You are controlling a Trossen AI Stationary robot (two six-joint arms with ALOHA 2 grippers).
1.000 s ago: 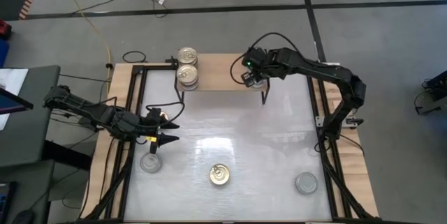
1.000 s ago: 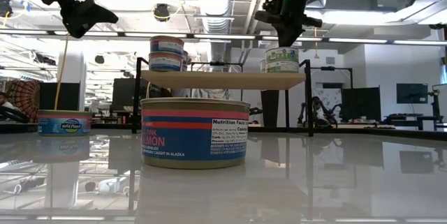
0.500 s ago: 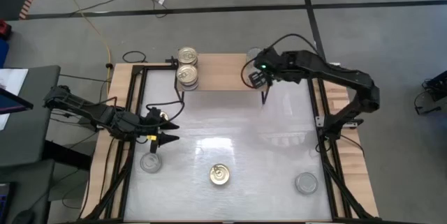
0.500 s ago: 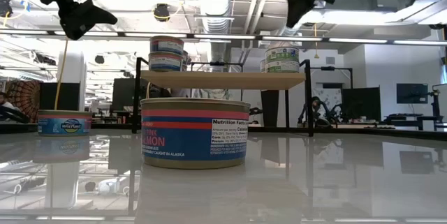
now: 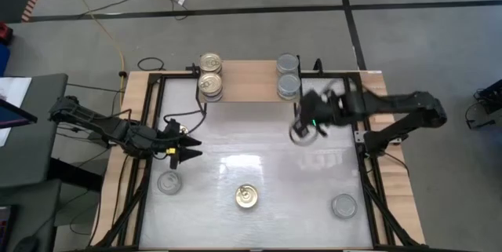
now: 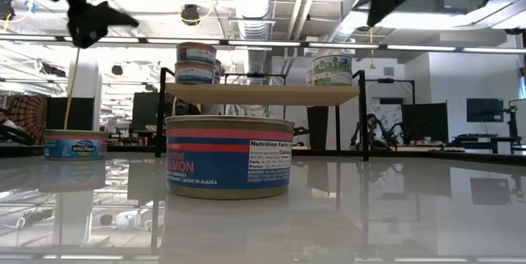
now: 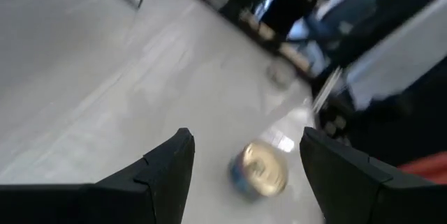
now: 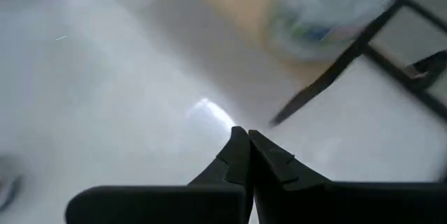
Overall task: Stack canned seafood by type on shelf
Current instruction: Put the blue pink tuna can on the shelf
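We see the right gripper (image 5: 301,132) pinched closed and empty just off the shelf (image 5: 247,82) holding stacked cans, apparently blurred; left gripper (image 5: 190,147) half-spread above a silver can (image 5: 168,181).

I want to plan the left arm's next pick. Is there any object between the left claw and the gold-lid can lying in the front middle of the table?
Nothing visible stands between them. The left claw hangs open over the left side of the table; the gold-lid can sits alone on bare white surface. The nearest other can, the grey-lid can, lies off to the left of that path.
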